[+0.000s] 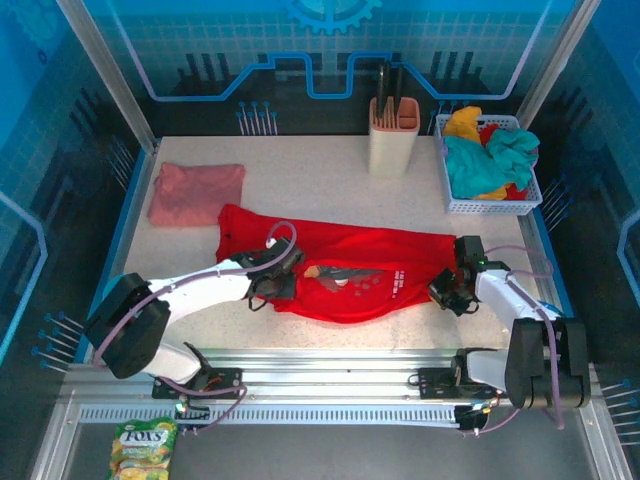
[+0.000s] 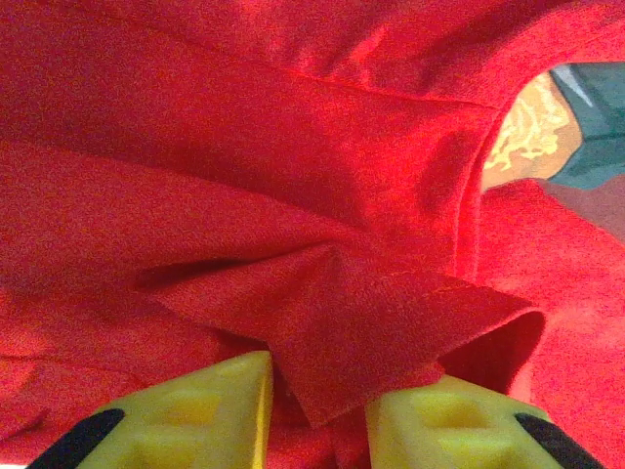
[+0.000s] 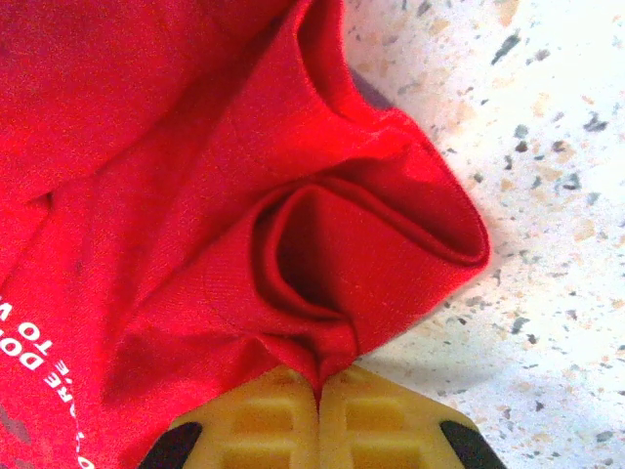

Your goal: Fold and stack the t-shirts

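The red t-shirt (image 1: pixel 360 265) lies spread across the middle of the table, its graphic and white lettering facing up. The dusty pink t-shirt (image 1: pixel 195 192) lies folded at the back left, apart from both arms. My left gripper (image 1: pixel 283 272) rests on the red shirt's left part. In the left wrist view its yellow fingers (image 2: pixel 205 410) stand apart, and a folded flap of the red t-shirt (image 2: pixel 371 332) lies in the gap of the left gripper (image 2: pixel 317 410). My right gripper (image 1: pixel 447 287) is at the shirt's right end. The right gripper (image 3: pixel 319 391) is shut on a bunched edge of the red t-shirt (image 3: pixel 322 244).
A white basket (image 1: pixel 455 195) holding teal, yellow and red cloths stands at the back right. A beige holder (image 1: pixel 393 135) with dark tools stands at the back centre. A candy bag (image 1: pixel 143 450) lies below the table's front rail. Bare speckled tabletop (image 3: pixel 547 195) lies right of the right gripper.
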Available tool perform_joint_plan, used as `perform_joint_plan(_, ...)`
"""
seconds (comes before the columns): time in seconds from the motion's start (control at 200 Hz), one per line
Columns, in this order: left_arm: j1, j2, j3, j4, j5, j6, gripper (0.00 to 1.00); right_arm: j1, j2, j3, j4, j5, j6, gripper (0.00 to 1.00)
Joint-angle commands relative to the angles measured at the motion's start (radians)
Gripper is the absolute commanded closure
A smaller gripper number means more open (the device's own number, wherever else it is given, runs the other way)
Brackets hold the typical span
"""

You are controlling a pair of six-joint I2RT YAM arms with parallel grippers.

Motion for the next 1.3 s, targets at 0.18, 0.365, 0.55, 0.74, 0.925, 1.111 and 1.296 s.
perform_joint_plan(0.18,-0.009,0.028,0.04,-0.044,-0.094,-0.019,0.73,-0.024,0.022,-0.014,-0.004,0.003,-0.016,1.0)
perform_joint_plan(0.365,-0.013,0.037,0.055,-0.057,-0.108,-0.008,0.9,-0.024,0.026,-0.012,-0.003,0.0,-0.018,1.0)
perform_joint_plan(0.55,-0.018,0.021,0.108,-0.154,-0.146,0.011,1.0,-0.03,0.006,-0.001,-0.038,0.004,-0.037,1.0)
perform_joint_plan(0.74,-0.018,-0.103,0.175,-0.42,-0.235,-0.034,1.0,-0.06,-0.082,0.008,-0.143,0.005,-0.079,1.0)
perform_joint_plan(0.925,-0.017,-0.238,0.235,-0.654,-0.241,-0.1,1.0,-0.096,-0.142,0.015,-0.213,-0.006,-0.114,1.0)
perform_joint_plan(1.111,-0.005,-0.335,0.311,-0.817,-0.275,-0.156,1.0,-0.103,-0.171,0.038,-0.299,0.003,-0.155,1.0)
perform_joint_plan(1.296,0.028,-0.384,0.393,-0.912,-0.252,-0.189,1.0,-0.117,-0.208,0.057,-0.349,-0.028,-0.18,1.0)
